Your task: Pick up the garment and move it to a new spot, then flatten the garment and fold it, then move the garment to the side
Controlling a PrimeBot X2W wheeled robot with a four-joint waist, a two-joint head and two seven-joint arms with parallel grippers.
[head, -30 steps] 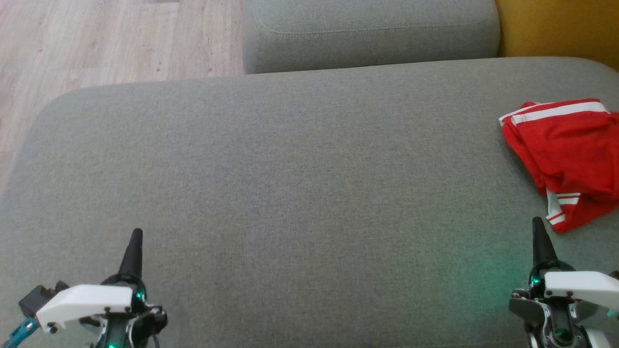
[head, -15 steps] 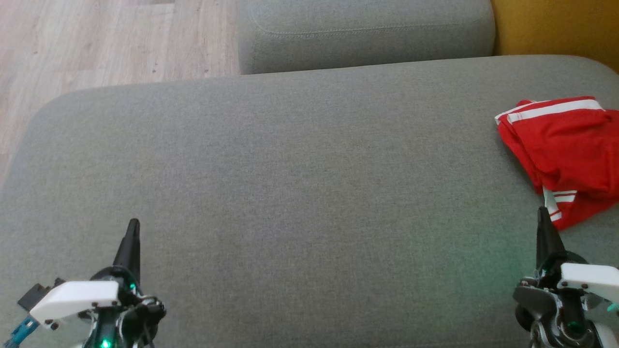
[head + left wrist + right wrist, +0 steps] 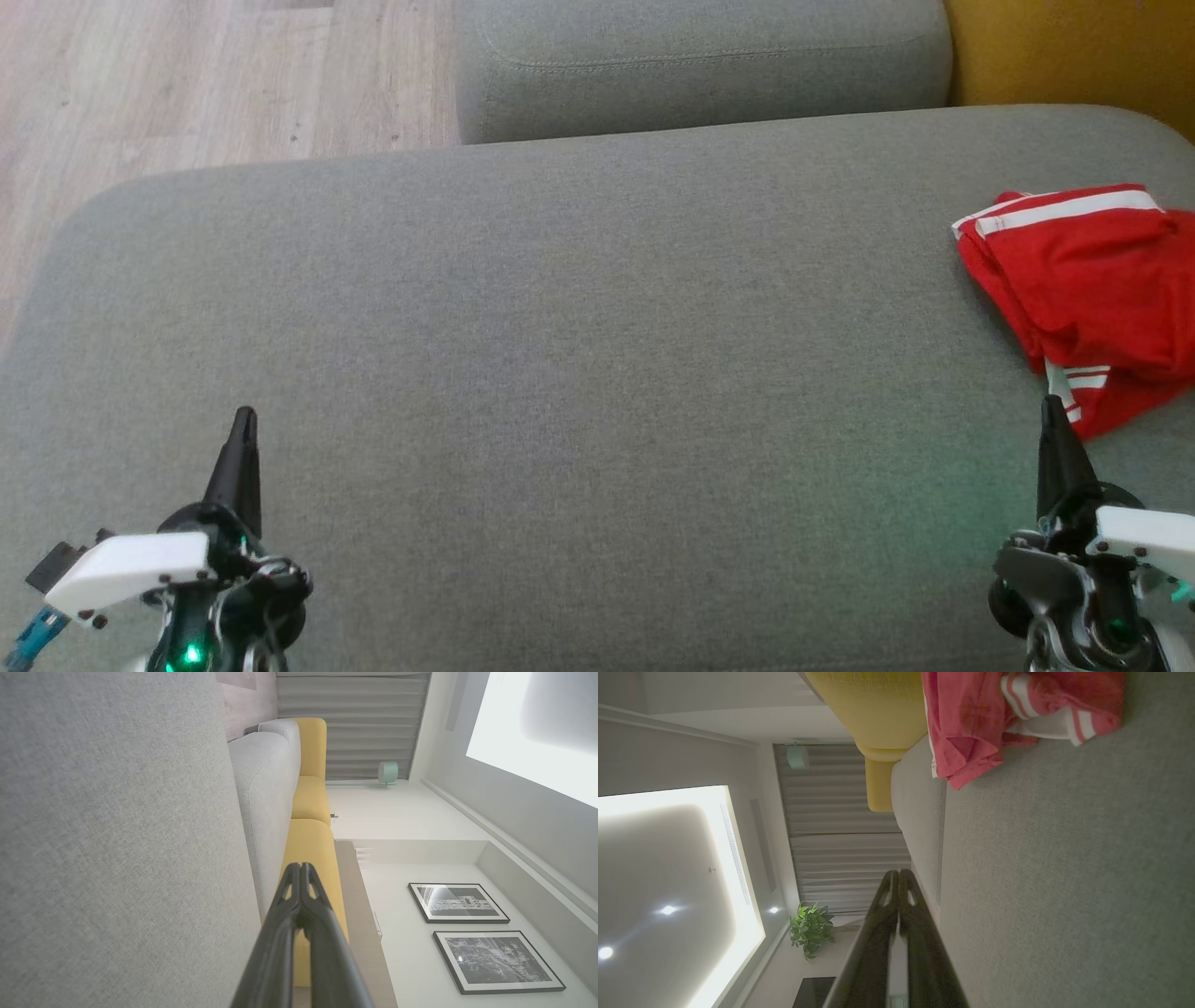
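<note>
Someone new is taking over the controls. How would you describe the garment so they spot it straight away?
Start at the big grey cushion in front of the robot and follow it to its right edge. There, just ahead of the right tool, the garment lies in a crumpled heap. It is bright red with white stripes, unlike the grey fabric under it and the yellow cushion behind.

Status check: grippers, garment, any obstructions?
Left gripper shut, empty, over grey cushion. Right gripper shut, empty, red garment just ahead, untouched. Garment crumpled at cushion's right edge. Path between looks bare.
</note>
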